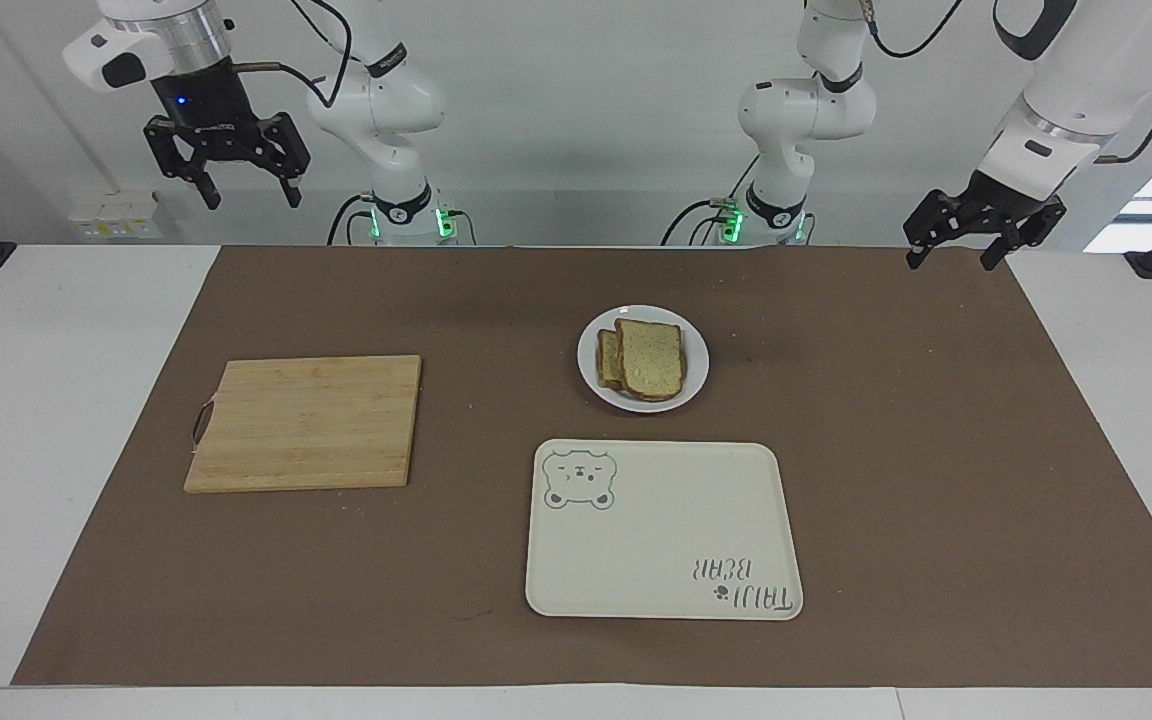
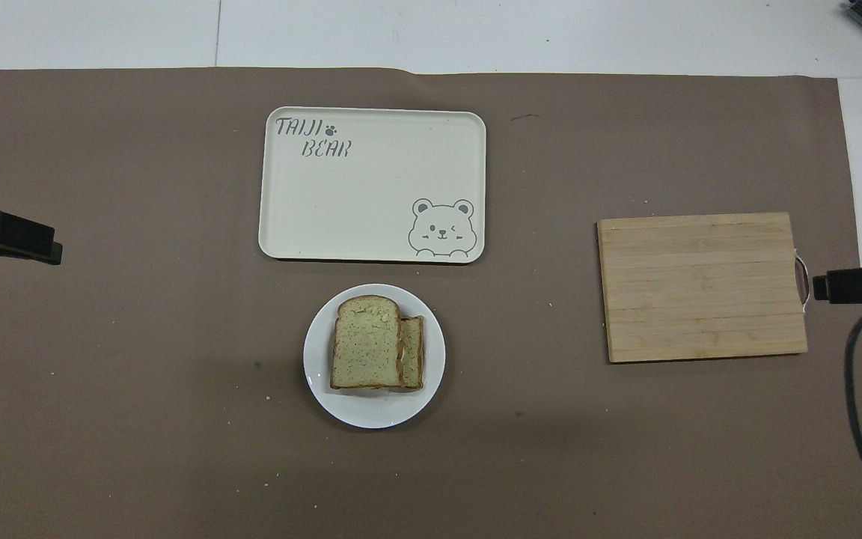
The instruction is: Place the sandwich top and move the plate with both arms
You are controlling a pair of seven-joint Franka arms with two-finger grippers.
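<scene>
We see a robot lab, not a home. Two white robot arms [image 1: 376,100] are fixed at a plain white counter [image 1: 56,400] with a brown mat [image 1: 936,450], black cables [image 1: 1151,530] hang, and green lights [image 1: 441,218] glow on their bases.

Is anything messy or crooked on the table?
A little. The top slice of pale speckled bread sits off-centre on the slice beneath, which peeks out on the small round white plate. Tiny crumbs dot the brown mat.

Glossy white plate [image 2: 431,374], matt brown paper mat [image 2: 139,412], slatted wooden cutting board [image 2: 700,288] (bamboo-like), smooth cream tray [image 2: 371,217].
</scene>
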